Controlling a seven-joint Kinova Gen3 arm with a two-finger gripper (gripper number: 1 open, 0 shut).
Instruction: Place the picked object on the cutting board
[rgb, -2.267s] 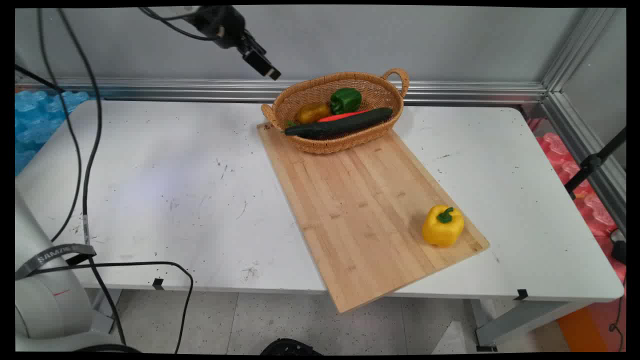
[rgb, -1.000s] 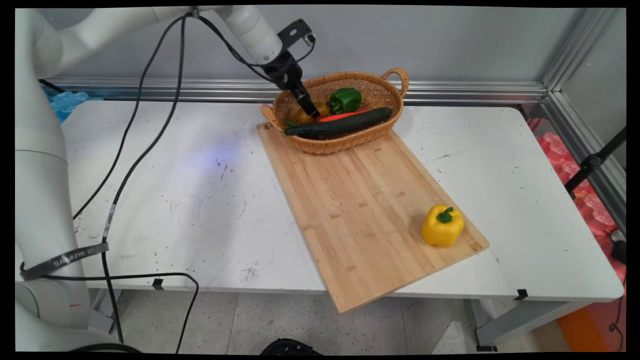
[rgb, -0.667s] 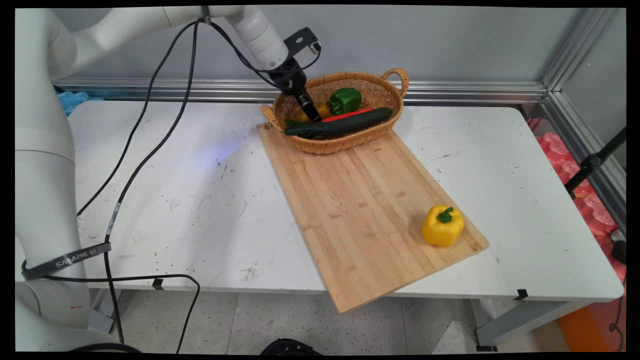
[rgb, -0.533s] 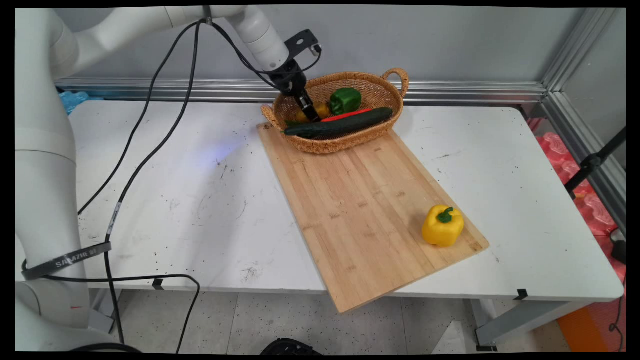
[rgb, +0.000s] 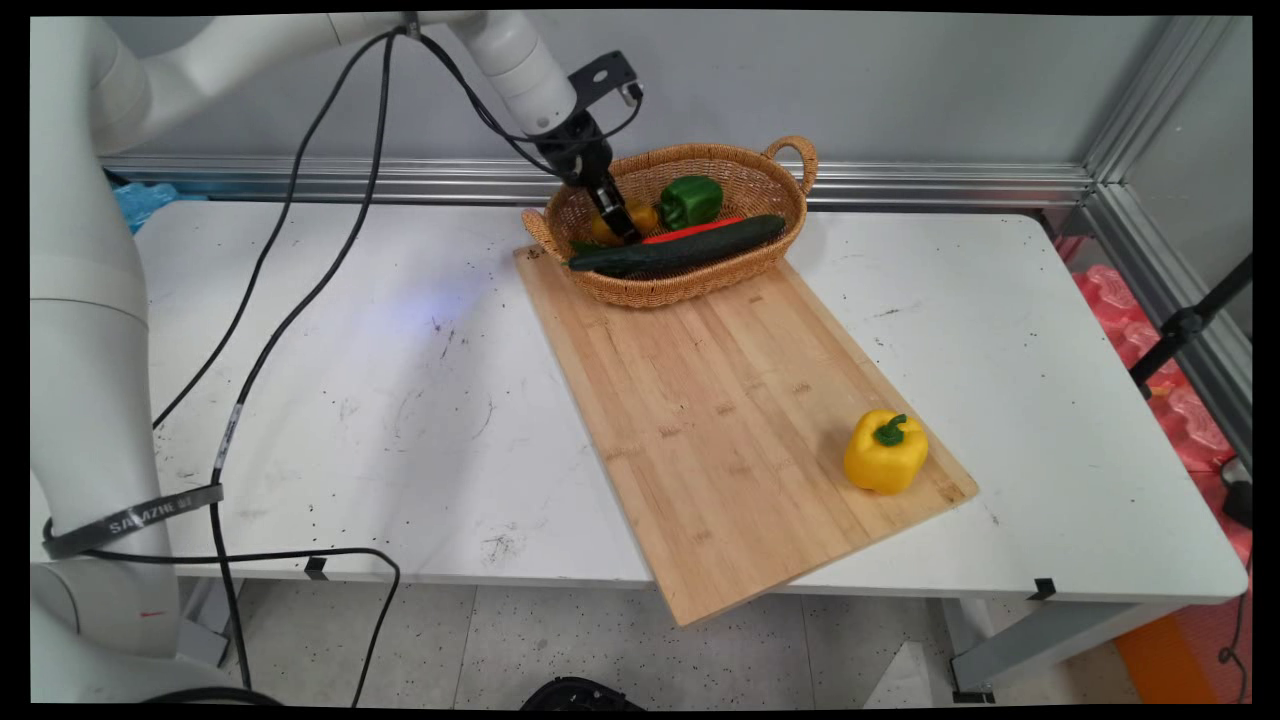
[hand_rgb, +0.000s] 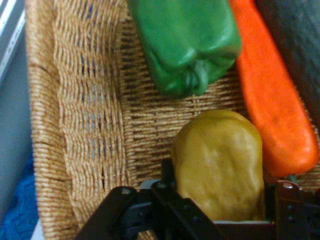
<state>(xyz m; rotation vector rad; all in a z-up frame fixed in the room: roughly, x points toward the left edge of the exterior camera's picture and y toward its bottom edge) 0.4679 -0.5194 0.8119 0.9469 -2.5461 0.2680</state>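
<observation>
My gripper (rgb: 622, 228) reaches down into the left end of a wicker basket (rgb: 700, 152). In the hand view its two fingers (hand_rgb: 169, 176) stand on either side of a yellow-brown potato (hand_rgb: 220, 165) and press against it. The potato (rgb: 643, 214) rests on the basket floor (hand_rgb: 145, 120). A green bell pepper (hand_rgb: 187, 40) lies just beyond it, and an orange carrot (hand_rgb: 272, 95) lies beside it. In the main view a long dark cucumber (rgb: 690, 246) lies along the basket's near side, with the green pepper (rgb: 690, 198) behind it.
The basket stands on the far end of a wooden cutting board (rgb: 730, 420) laid slantwise on the white table (rgb: 350, 380). A yellow bell pepper (rgb: 885, 452) stands at the board's near right corner. Black cables (rgb: 260, 330) hang from the arm over the table's left part.
The gripper came down from high above the table's back into the basket's left end. Over the last half second it has barely shifted, and the vegetables lie as before.
</observation>
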